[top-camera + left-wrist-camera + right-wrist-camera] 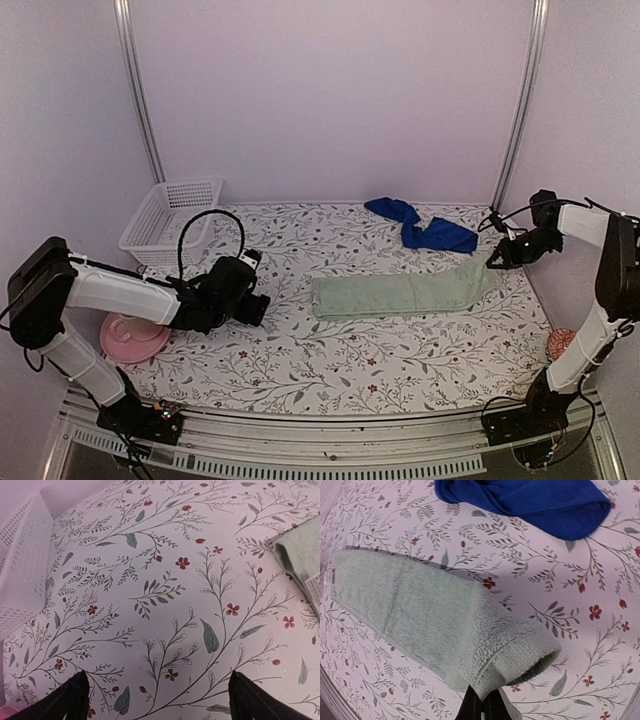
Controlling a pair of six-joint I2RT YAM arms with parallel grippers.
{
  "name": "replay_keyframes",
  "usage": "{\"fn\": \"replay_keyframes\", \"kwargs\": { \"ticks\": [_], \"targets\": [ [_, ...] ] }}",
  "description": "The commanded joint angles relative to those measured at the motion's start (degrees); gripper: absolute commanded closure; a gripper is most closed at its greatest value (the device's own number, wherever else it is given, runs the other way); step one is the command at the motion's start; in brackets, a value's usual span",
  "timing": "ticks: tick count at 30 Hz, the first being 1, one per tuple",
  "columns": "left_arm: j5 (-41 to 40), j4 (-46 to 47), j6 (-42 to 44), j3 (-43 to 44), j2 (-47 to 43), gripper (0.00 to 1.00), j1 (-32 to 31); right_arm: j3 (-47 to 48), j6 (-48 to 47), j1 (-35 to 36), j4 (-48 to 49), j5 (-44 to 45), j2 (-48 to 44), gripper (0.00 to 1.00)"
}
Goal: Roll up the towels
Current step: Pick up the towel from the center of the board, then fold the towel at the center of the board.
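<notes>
Green towel [400, 295] lies stretched long across the middle of the flowered table [300, 370], with the blue towel [420, 228] crumpled just behind its right end. The right arm reaches in from the side, the right gripper [495, 262] pinched tight on the green towel's raised right end. The left gripper [262, 308] hangs low, jaws spread wide, holding nothing, near the towel's left end. 1 white basket [165, 215] and 1 pink plate [133, 340] sit far left.

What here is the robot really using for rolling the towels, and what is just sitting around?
For the job:
- sage-green towel, one end pinched by the right gripper
- blue towel, crumpled at the back

Just lying about:
- white basket
- pink dish
- speckled orange thing at the right edge
</notes>
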Motion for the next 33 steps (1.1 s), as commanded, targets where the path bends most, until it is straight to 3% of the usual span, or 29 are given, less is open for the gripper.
{"fn": "replay_keyframes", "kwargs": {
  "ticks": [1,14,33],
  "targets": [
    [0.47,1.59,0.52,-0.34,-0.05,0.03,-0.59,4.96,-2.15,4.33,-6.41,-8.87,-0.79,0.98],
    [1.58,1.67,0.52,0.13,1.05,0.03,-0.64,17.04,-1.75,20.94,-11.36,-21.55,8.62,0.98],
    [2.98,1.32,0.99,0.59,1.56,0.03,-0.74,34.63,5.02,36.39,-5.32,-21.11,26.28,0.98]
  ]
}}
